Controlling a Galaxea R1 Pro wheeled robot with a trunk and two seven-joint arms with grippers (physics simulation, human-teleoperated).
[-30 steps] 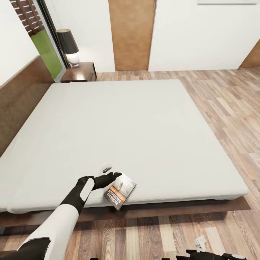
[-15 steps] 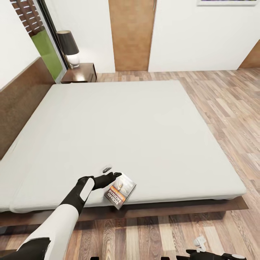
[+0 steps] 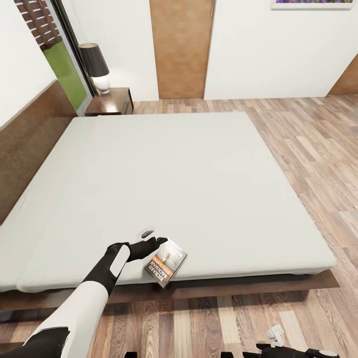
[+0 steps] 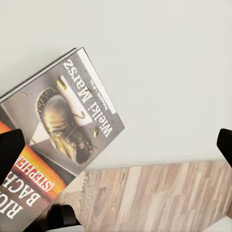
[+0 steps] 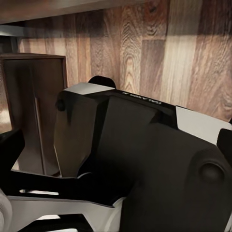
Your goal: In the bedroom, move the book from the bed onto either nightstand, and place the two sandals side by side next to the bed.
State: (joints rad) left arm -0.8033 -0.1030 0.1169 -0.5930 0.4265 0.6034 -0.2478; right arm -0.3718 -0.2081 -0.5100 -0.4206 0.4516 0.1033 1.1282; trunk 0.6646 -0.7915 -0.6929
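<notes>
The book (image 3: 165, 263) lies tilted at the near edge of the bed (image 3: 199, 169), with one corner sticking out past the pale mattress. My left gripper (image 3: 154, 237) hovers just beyond its far corner, open. In the left wrist view the book (image 4: 63, 140) fills the left side. The gripper (image 4: 116, 147) is spread wide, and one dark fingertip (image 4: 9, 152) overlaps the cover's orange band. The right gripper (image 5: 116, 145) is open, facing my own body. A nightstand (image 3: 110, 100) stands by the headboard at the far left. The sandals are out of view.
A black-shaded lamp (image 3: 94, 64) stands on the nightstand. A light-brown door (image 3: 181, 47) is in the far wall. Wood-plank floor (image 3: 308, 144) runs along the bed's right side and near edge. A dark cabinet (image 5: 34, 111) stands on the floor in the right wrist view.
The whole view has shifted slightly, so the camera moved. The book and my left arm hold the same pose.
</notes>
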